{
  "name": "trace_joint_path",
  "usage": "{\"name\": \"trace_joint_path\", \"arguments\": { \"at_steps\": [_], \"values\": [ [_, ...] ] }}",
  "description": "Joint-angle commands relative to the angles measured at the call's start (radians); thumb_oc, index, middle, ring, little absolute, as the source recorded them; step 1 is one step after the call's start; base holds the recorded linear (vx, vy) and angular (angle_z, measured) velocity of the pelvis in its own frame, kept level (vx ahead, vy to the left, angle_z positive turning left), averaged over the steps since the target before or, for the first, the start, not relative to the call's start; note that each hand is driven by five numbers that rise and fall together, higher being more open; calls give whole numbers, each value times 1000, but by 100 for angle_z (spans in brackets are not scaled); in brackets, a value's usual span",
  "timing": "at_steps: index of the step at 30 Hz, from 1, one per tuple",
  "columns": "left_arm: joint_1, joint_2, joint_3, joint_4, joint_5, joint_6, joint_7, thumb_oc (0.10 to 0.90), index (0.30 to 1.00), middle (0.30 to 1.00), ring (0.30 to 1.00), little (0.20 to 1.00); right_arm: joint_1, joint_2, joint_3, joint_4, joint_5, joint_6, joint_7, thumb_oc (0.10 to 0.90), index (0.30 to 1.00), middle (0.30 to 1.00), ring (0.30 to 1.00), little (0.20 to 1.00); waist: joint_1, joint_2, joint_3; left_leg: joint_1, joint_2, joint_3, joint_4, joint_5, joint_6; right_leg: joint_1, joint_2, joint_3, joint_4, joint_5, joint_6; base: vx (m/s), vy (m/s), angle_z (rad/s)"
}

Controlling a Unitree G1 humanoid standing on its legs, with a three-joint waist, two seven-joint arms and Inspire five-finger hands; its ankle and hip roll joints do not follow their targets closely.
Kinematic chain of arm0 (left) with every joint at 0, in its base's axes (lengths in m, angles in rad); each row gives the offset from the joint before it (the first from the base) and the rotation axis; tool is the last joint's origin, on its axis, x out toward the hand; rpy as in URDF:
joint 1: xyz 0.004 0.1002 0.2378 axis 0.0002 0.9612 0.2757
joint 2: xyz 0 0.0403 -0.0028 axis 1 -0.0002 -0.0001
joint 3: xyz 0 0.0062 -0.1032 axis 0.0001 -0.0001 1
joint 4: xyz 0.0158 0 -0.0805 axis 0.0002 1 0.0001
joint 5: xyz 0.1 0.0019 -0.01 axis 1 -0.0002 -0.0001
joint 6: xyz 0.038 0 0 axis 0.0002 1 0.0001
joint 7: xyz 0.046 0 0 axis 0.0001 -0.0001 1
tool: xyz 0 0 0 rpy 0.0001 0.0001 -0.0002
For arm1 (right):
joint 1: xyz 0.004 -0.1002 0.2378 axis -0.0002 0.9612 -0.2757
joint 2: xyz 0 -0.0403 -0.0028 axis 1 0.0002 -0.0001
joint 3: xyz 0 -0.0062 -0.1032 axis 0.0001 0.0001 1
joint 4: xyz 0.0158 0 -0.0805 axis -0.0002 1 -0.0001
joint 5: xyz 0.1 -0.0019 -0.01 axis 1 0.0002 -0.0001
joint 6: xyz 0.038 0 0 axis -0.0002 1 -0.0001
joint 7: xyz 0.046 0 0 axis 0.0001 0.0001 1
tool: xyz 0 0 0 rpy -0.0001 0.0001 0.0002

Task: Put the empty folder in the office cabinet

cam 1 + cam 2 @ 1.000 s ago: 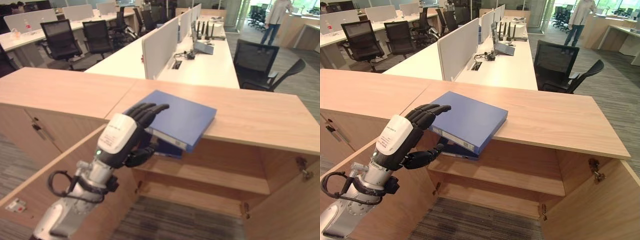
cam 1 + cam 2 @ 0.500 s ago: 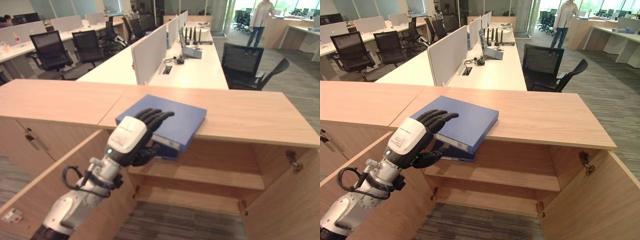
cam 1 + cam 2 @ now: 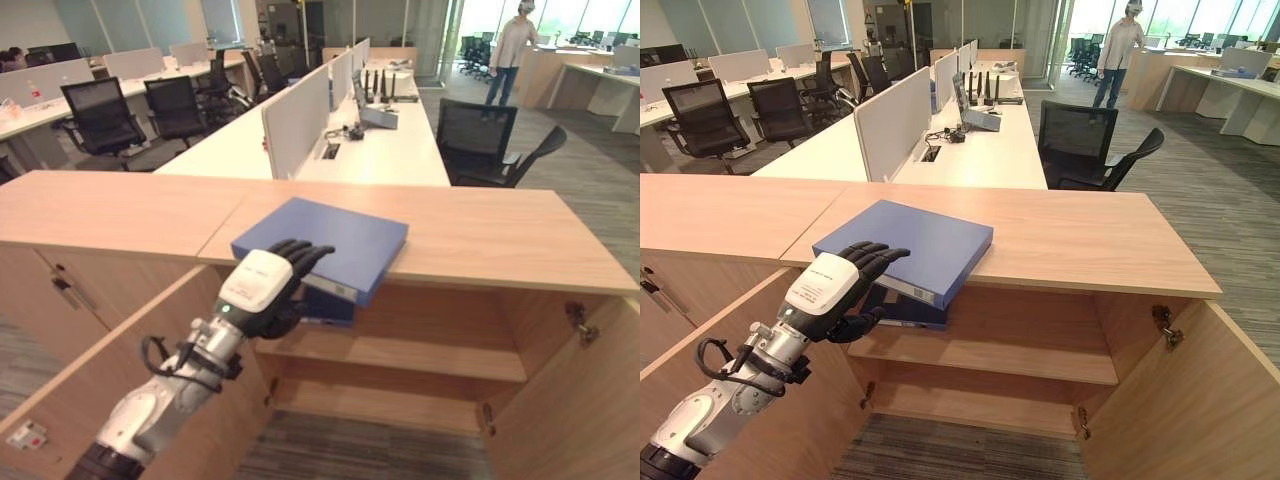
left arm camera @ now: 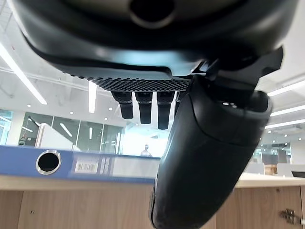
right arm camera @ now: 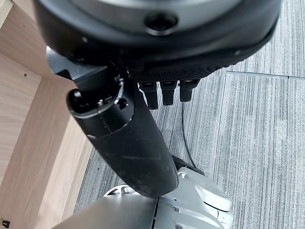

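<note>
Left eye view: blue folder (image 3: 325, 245) overhanging the cabinet (image 3: 500, 235) top is not yet pinched by the left hand (image 3: 262, 290); it could slip and drop.

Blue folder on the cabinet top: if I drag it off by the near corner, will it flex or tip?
The blue folder looks like a rigid lever-arch binder, so it should stay stiff. Its near corner already overhangs the cabinet top, so it may tip once pulled further. The left robot hand has fingers above the cover and thumb underneath; the smooth cover could slip.

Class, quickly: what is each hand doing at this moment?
Left hand: fingers over the blue folder, thumb beneath; not yet holding it.
Right hand: open, holding nothing.
</note>
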Motion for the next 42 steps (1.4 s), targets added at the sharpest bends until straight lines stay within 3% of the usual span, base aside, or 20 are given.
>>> {"name": "trace_joint_path", "arguments": {
  "at_steps": [1, 18, 42],
  "values": [
    [-213, 17, 31, -34, 40, 33, 99, 800, 900, 900, 900, 900, -98, 46, 50, 12, -2, -12, 11, 800, 900, 900, 900, 900, -17, -52, -5, 8, 19, -90, -6, -62, -50, 19, -21, 22, 6, -31, 80, -1, -1, -3],
    [-383, 14, -91, 86, 174, 92, 165, 800, 900, 900, 900, 900, -108, 43, 71, 19, -9, -15, 5, 800, 900, 900, 900, 900, -35, -50, -10, 14, 17, -79, -6, -67, -49, 16, -19, 32, 6, -30, 81, 2, 1, -3],
    [-381, -17, -120, 180, 171, 120, 146, 800, 900, 900, 900, 900, -107, 36, 68, 23, -16, -13, -2, 800, 900, 900, 900, 900, -40, -47, -13, 25, 11, -78, -6, -74, -45, 23, -19, 36, 6, -32, 81, 0, 0, 0]
  ]
}}
